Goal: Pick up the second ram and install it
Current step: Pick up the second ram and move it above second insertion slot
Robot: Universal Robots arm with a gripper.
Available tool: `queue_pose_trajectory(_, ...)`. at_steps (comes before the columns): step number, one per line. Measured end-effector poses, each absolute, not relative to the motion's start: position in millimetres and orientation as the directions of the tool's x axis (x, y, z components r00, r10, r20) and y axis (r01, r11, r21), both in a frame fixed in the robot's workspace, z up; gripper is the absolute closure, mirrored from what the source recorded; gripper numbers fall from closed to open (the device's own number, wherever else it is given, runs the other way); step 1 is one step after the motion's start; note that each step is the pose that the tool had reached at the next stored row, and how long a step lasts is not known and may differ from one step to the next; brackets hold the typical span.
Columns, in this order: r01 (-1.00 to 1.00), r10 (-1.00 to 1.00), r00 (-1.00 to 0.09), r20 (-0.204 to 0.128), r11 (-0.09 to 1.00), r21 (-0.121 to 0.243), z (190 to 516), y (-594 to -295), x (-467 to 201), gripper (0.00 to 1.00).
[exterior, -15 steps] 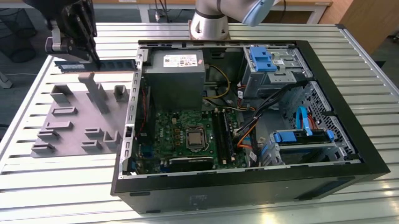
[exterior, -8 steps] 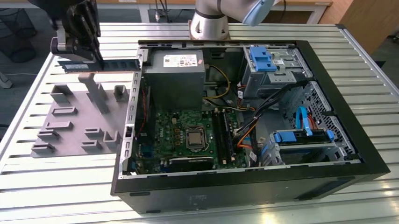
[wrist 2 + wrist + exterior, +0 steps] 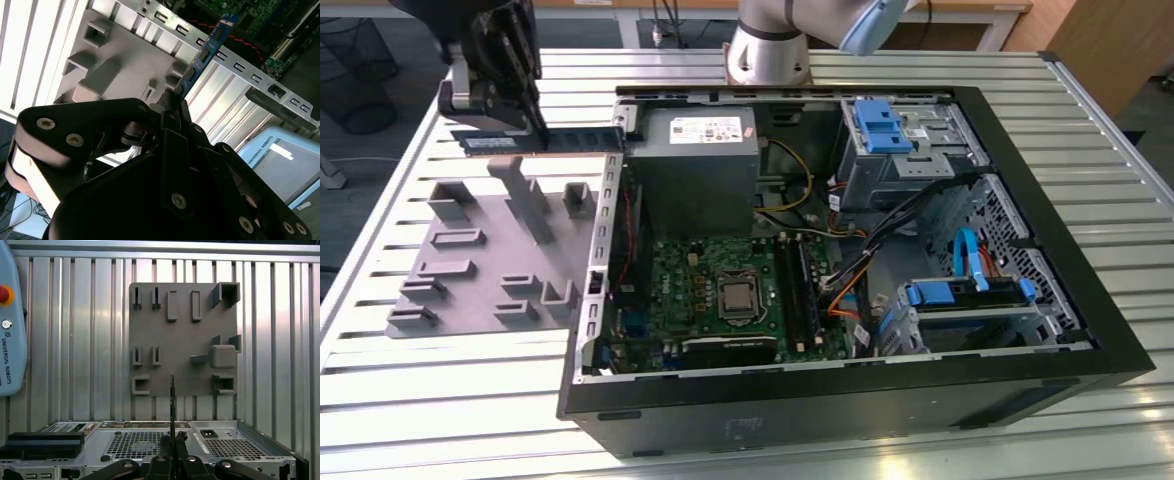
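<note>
Above the grey holder tray [image 3: 480,250], gripper [image 3: 507,128] clamped on the second ram [image 3: 574,138], held level. Second wrist view gives its blue face with chips; first wrist view, edge-on.

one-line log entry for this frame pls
gripper: shut on second ram, gripped near the middle | ram: in the air, off grey holder tray, outside PC case | install: not yet done
</note>
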State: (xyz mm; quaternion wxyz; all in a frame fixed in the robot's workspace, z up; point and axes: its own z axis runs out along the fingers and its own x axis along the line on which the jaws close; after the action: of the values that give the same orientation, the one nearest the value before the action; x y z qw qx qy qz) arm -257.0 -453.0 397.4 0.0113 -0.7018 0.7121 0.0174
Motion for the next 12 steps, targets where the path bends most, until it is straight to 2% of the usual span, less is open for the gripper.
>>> queue_pose_trajectory(12,-1.000,-0.999,-0.015,-0.040,0.015,0.009,397.4,-453.0,-250.3,0.86)
